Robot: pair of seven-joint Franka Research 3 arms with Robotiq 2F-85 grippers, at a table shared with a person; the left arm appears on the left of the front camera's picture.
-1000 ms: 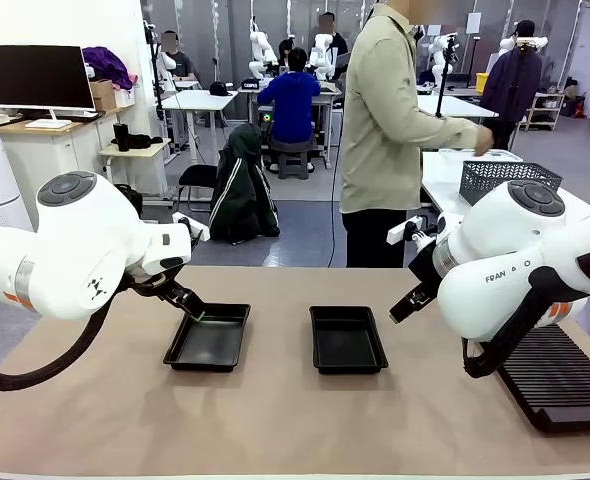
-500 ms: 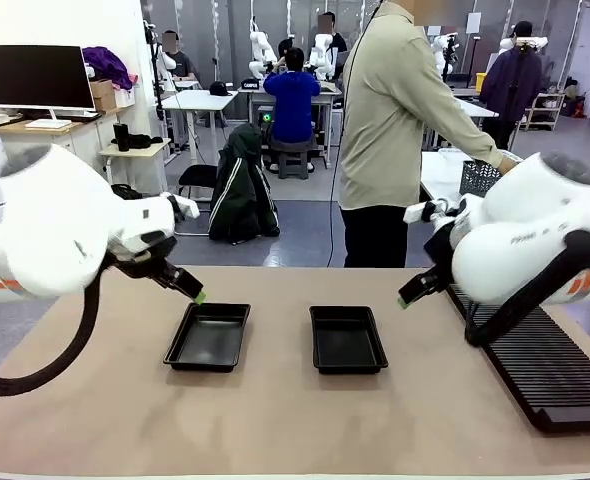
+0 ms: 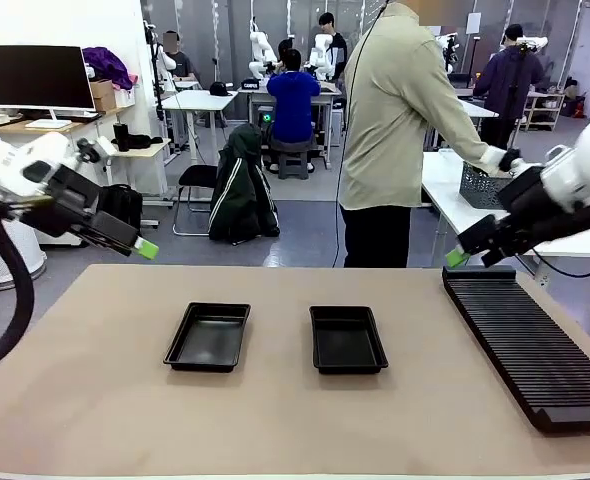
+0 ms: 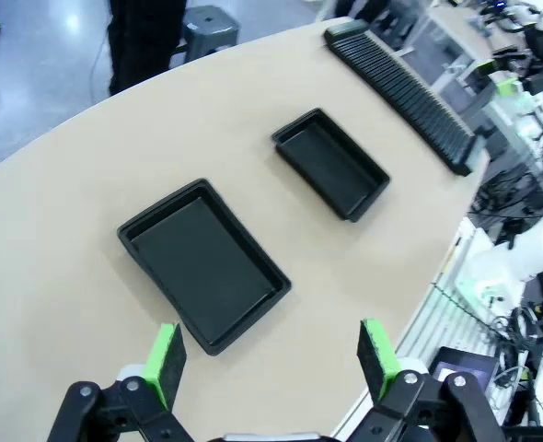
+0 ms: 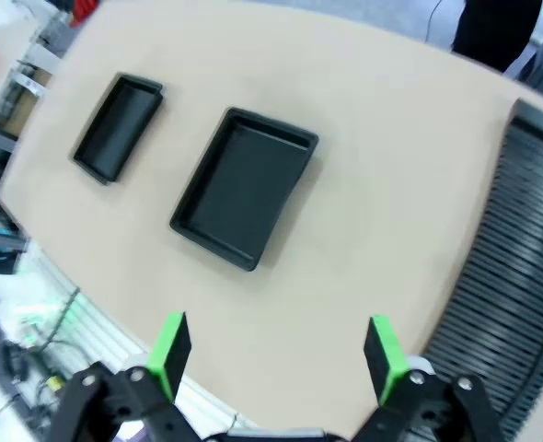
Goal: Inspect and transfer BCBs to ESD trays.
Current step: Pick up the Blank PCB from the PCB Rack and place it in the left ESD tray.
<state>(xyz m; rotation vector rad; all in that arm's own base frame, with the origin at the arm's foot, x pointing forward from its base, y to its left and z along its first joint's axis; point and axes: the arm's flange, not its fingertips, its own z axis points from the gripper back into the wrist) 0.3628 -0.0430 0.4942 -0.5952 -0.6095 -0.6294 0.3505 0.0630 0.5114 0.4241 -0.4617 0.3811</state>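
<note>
Left ESD tray (image 3: 207,338) and right ESD tray (image 3: 347,340) sit side by side mid-tabletop (image 3: 275,420), within either arm's reach, set out, I'd judge, for one board each. Both are bare, with no BCBs in them yet. Left tool (image 3: 146,248) hangs high and wide, pads apart, holding nothing. Right tool (image 3: 457,258) does likewise near the slotted rack's (image 3: 535,350) far end. The person's hand (image 3: 493,157) is at the mesh basket (image 3: 478,187).

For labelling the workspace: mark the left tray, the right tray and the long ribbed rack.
left tray (image 3: 208,338), front view, on its bare floor.
right tray (image 3: 347,341), front view, on its bare floor.
long ribbed rack (image 3: 528,343), front view, mid-length on its ribs.
</note>
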